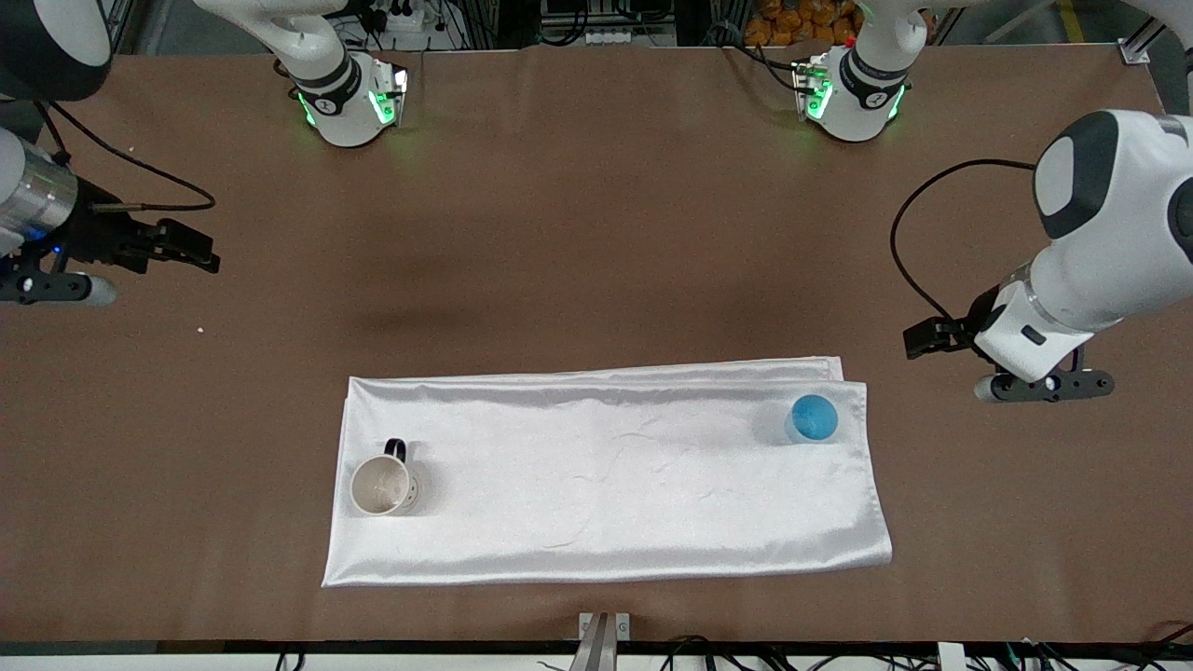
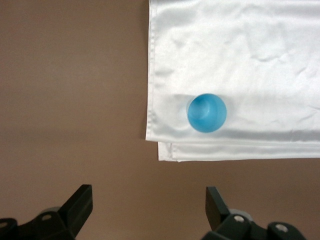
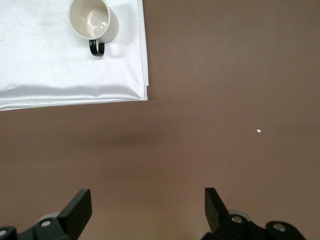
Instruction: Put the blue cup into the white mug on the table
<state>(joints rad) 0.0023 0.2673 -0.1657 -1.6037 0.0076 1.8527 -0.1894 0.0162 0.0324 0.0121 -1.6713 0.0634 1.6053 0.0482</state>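
White folded cloth (image 1: 606,485): nearest the front camera; lies flat on the brown tabletop (image 1: 596,233), lightly creased, folded edges showing along its farther side; serves as landmark for all entries below.

White mug (image 1: 380,486): upright on the cloth, at the cloth's end toward the right arm and about midway between its nearer and farther edges; mouth open and empty, speckled cream inside; black handle turned away from the front camera.

Blue cup (image 1: 814,417): upright on the cloth, at the cloth's end toward the left arm, close to its farther corner; mouth up, nothing in it; well apart from the mug, the whole length of cloth between them.

Right claw (image 1: 191,250): over bare tabletop off the mug's end of the cloth, jaws wide, holding nothing; this arm is moving.

Left claw (image 1: 923,337): over bare tabletop just off the cup's end of the cloth, jaws wide, holding nothing; its wrist view has the cup ahead between the fingers (image 2: 75,207).

Step in hand, as judged: the approach; cup not yet grasped, nothing yet placed.

Next move calls for: left claw brought over the cup, lowered, closed on its wall; then a carry along the cloth to above the mug and a centred release, the cup being only slightly narrower.

Obstructions: none between cup and mug; the slick cloth may let either vessel slide; small pale speck (image 1: 201,328) on the tabletop, clear of the path.
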